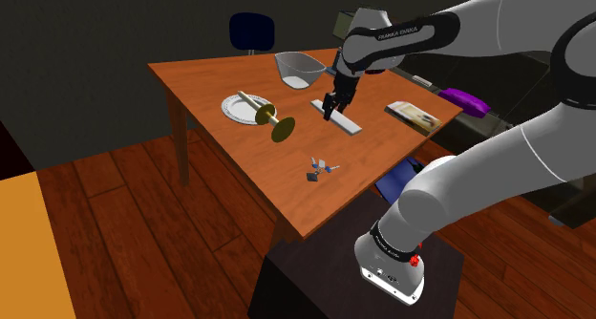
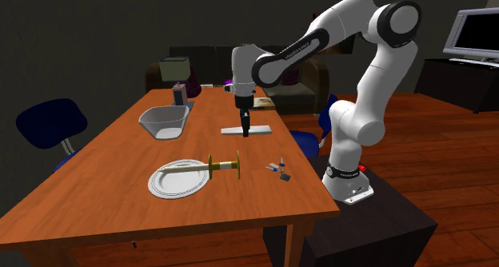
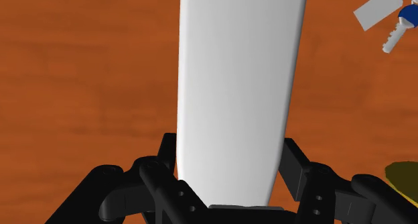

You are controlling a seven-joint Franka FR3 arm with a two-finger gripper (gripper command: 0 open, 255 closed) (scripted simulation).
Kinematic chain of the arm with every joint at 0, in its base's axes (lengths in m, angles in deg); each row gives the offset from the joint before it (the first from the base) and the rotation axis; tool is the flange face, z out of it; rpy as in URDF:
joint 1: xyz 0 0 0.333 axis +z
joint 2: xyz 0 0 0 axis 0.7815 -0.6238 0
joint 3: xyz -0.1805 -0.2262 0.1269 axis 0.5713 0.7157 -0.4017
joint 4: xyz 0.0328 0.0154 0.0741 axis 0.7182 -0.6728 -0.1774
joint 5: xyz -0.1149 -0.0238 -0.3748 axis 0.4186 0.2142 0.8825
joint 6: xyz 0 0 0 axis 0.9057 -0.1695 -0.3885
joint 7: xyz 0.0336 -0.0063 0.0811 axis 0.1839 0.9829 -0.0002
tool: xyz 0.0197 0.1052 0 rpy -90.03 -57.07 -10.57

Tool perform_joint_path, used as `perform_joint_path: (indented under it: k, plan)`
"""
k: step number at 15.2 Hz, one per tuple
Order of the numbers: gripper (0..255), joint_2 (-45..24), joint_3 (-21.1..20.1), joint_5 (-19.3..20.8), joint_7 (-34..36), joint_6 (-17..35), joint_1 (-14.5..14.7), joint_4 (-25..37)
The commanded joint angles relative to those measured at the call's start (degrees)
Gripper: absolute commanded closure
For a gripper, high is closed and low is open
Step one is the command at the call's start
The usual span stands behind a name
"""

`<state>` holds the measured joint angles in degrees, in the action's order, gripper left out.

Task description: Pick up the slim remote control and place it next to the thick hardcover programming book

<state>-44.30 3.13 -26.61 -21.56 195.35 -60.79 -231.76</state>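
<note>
**Tabletop and room, hand at the remote.** A reddish-brown wooden tabletop (image 1: 239, 164) stands on a dark plank floor (image 1: 143, 202), with the arm's stand beside one long edge. The slim remote control (image 1: 342, 119), drawn plain white, lies flat near the tabletop's middle. The black hand (image 1: 332, 107) is lowered over the middle of the remote, and in the wrist view its fingers (image 3: 166, 159) press against the remote's two long sides, clasping it. Whether the remote has left the wood cannot be told. The book (image 1: 413, 115) lies apart from the remote, toward a corner on the stand-side long edge. A bunch of keys (image 1: 320, 168) lies near the same edge. A grey bowl (image 2: 164, 121) sits by the opposite long edge, and a white plate (image 2: 176, 180) lies toward the other end. A blue chair (image 2: 48, 121), a dark sofa (image 2: 200, 61) and a monitor (image 2: 476, 29) stand around the table.
</note>
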Motion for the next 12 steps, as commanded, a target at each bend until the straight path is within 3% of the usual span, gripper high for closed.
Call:
perform_joint_path:
  k: [1,12]
  plan:
    - [255,0.55,-0.18,-0.06,0.06,-1.70,0.04,1.14]
    - [255,-12.35,9.79,-1.67,-15.15,-1.86,-3.61,14.65]
